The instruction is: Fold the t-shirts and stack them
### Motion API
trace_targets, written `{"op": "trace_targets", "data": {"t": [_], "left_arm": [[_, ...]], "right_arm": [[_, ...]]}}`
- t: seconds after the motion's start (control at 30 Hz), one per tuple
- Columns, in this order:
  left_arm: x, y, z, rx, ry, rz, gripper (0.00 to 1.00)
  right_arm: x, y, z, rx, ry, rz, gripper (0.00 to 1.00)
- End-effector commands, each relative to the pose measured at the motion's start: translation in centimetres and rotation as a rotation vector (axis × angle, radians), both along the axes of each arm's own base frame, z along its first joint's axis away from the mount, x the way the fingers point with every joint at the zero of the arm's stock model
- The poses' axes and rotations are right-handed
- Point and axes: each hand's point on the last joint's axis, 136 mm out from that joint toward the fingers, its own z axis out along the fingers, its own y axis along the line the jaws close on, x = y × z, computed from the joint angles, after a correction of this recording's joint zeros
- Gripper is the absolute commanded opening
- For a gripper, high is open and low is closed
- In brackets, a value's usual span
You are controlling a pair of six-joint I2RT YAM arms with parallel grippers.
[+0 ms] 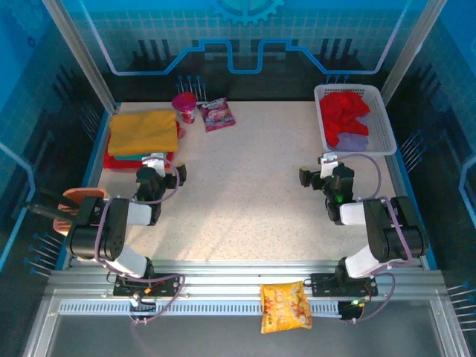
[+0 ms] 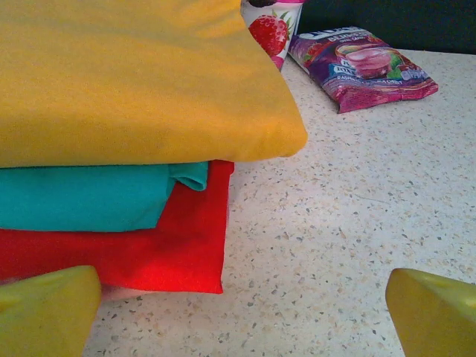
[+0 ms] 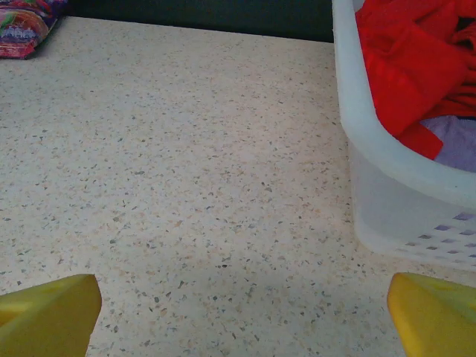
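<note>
Where the folded stack is set: the far-left corner of the desk [image 1: 245, 197], clear of the middle; the yellow shirt [image 2: 134, 74] is laid on top, the teal shirt [image 2: 82, 197] under it, then the folded red shirt, a pink shirt at the bottom, edges roughly squared so that more can be borne.
Basket [image 3: 372, 167]: placed at the far-right corner as the supply; the crumpled red shirt [image 3: 409, 67] is heaped over the lilac shirt [image 3: 457, 141], both unfolded.
Left hand [image 2: 238, 320]: held low just short of the stack's near edge, fingers spread fully, nothing gripped, no cloth touched.
Right hand [image 3: 238, 320]: held low over bare desk, near the basket wall and faced toward it, fingers spread fully, nothing gripped.
Middle of the desk: bare, judged to be reserved as folding ground.
Cup [image 1: 184, 106] and purple pouch [image 2: 357, 63]: set at the far edge beside the stack; no part in the task is seen for them.
Progress judged: four shirts are folded and stacked, two are not yet taken out.
Next need judged: a reach into the basket, the crumpled red shirt first, since it lies uppermost.
Risk judged: the lilac shirt may be dragged out with it, as the two are bunched together.
</note>
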Motion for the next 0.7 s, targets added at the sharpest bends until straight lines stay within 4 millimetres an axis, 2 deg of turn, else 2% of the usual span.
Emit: {"op": "trace_targets", "data": {"t": [0.0,0.37,0.67], "left_arm": [[0.43,-0.55,0.36,0.014,-0.006,-0.032,0.99],[0.37,-0.89,0.3,0.0,-0.004,-0.062,0.99],[0.45,-0.67,0.34,0.002,-0.004,-0.049,0.99]], "right_arm": [[0.67,-0.18,0.91,-0.007,-0.033,-0.002,1.0],[0.63,-0.83,1.0,-0.005,-0.04,-0.039,1.0],[0.66,-0.52,0.9,-0.018,-0.036,-0.029,1.0]]}}
